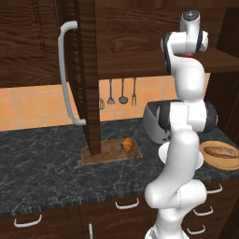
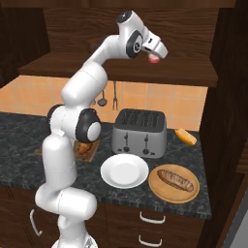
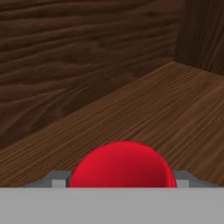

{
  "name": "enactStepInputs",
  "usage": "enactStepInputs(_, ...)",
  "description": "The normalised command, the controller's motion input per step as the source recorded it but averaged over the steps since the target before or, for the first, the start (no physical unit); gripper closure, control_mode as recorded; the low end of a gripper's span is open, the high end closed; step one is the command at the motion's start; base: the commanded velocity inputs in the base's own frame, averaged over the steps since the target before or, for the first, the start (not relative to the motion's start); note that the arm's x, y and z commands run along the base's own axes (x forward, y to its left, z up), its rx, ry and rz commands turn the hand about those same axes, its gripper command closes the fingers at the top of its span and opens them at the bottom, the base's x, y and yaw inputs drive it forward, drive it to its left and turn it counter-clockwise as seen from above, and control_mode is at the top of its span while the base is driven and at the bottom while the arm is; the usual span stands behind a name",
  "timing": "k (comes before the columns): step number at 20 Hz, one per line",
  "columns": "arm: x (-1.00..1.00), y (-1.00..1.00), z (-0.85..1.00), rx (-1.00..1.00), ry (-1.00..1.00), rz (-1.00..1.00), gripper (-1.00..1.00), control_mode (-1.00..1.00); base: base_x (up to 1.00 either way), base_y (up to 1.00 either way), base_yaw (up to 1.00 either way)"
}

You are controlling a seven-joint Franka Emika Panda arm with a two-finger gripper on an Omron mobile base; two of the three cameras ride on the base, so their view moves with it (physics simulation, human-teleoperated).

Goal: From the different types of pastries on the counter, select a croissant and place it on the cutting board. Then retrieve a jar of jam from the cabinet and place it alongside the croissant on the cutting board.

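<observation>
One risk is that the jar of jam point(image 3: 123, 164), seemingly pinched by the gripper point(image 2: 154, 58) inside the cabinet point(image 1: 88, 70), slips or knocks the shelf edge above the cutting board point(image 1: 112, 152).

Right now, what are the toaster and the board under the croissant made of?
The toaster looks like shiny grey metal, with dark slots on top. The cutting board looks like plain brown wood, with darker stains. The croissant on it looks like golden flaky pastry.
</observation>
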Motion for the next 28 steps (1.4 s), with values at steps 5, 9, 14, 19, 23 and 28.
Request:
enactStepInputs(5,0.0,-0.07,0.04,0.0,-0.02,0.0,1.0,-1.0,0.0,0.0,0.0)
enactStepInputs(9,-0.27,0.21,0.09,0.0,-0.18,0.01,1.0,-1.0,0.0,0.0,0.0)
enactStepInputs(14,-0.05,0.07,-0.12,-0.05,-0.29,0.1,1.0,-1.0,0.0,0.0,0.0)
enactStepInputs(19,-0.13,-0.02,-0.54,-0.1,-0.4,0.21,1.0,-1.0,0.0,0.0,0.0)
enactStepInputs(23,-0.75,0.0,0.11,-0.05,-0.5,0.09,1.0,-1.0,0.0,0.0,0.0)
enactStepInputs(28,-0.98,0.0,0.38,-0.03,-0.43,0.08,1.0,-1.0,0.0,0.0,0.0)
